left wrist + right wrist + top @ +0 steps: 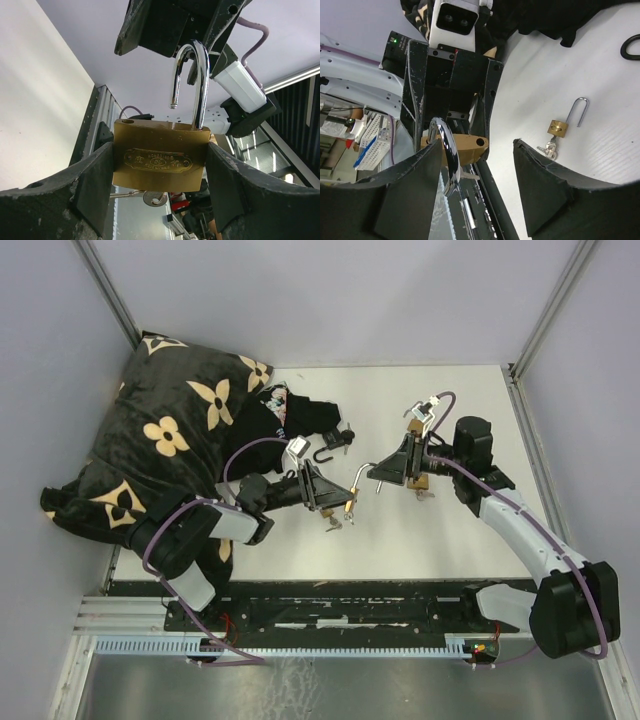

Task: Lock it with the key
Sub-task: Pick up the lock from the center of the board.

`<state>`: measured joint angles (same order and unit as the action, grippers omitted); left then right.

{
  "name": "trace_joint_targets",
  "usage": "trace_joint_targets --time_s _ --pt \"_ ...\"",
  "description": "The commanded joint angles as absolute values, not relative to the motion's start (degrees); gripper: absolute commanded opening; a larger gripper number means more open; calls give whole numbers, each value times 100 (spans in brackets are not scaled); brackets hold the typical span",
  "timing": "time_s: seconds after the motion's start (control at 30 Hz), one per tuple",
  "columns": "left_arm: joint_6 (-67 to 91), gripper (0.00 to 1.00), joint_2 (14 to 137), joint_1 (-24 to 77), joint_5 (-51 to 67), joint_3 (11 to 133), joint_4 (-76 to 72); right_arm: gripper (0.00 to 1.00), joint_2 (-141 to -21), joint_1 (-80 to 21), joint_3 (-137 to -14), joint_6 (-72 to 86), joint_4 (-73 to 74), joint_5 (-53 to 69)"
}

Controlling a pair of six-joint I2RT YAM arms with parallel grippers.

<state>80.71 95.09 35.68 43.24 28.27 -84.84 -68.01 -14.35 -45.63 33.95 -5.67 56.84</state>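
The padlock (159, 162) is clamped in the left gripper (160, 175), shackle (201, 85) sprung open, key (155, 199) underneath. The right gripper (477, 170) straddles the shackle, jaws apart, not gripping. It should close on the shackle and take the padlock as the left gripper lets go.

A white table (455, 540) fills the middle of the scene, its top matt and evenly lit, with only soft, short shadows on it. Plain pale lilac-grey panels close it in: a far wall (330, 300), a left wall (45, 390) and a right wall (600, 360), joined at the far corners by slanting aluminium posts (108, 290). A large dark plush cushion (170, 430) with tan flower shapes is heaped in the far left corner, and a crumpled black cloth (305, 418) lies just to its right. Along the near edge run a scuffed black base plate (330, 608) and a pale slotted rail (330, 647), with brushed metal sheet (300, 690) nearest of all.
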Motion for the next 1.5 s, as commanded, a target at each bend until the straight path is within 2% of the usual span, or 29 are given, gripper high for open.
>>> trace_joint_targets --time_s 0.0,0.2,0.33,0.43,0.47,0.6,0.7,0.77,0.87,0.93,1.13,1.3,1.4,1.47 --pt "8376 28 9319 3676 4530 3167 -9581 63 -6588 -1441 -4710 3538 -1054 6045" --pt "8432 29 9324 3760 4709 3288 -9586 38 -6541 -1457 -4696 3760 -1478 6474" --pt "8472 29 9293 3770 4728 3372 -9585 29 -6492 -1493 -4706 3821 -1626 6688" --pt "8490 31 9294 3771 4729 3405 -9584 6 -6453 -1520 -4713 3817 -1712 6833" --pt "8490 34 9312 3771 4729 3412 -9582 2 -6436 -1525 -4731 3797 -1714 6884" --pt "8565 59 9385 3771 4757 3429 -9571 2 -6347 -1520 -4950 3354 -1186 7117" --pt "8559 71 9376 3770 4884 3513 -9441 2 -6252 -1507 -5305 2401 37 7173" --pt "8341 79 9288 3771 4920 3516 -9155 2 -6216 -1493 -5408 2193 341 7183" --pt "7494 91 8942 3727 4917 3479 -8037 2 -6178 -1447 -5467 2132 477 7198" --pt "6655 98 8454 3650 4811 3455 -6711 2 -6143 -1426 -5581 1822 824 7194" --pt "4010 99 6637 3504 3215 3601 -3113 2 -6098 -1428 -5760 1092 1692 6893" --pt "3216 99 5438 3523 2134 3623 -1889 2 -6116 -1433 -5724 988 1758 6805" --pt "3282 99 5336 3731 2047 3792 -1517 2 -6147 -1441 -5692 952 1775 6803" --pt "3257 93 5459 4064 1943 3929 -1325 2 -6161 -1450 -5681 901 1787 6808"
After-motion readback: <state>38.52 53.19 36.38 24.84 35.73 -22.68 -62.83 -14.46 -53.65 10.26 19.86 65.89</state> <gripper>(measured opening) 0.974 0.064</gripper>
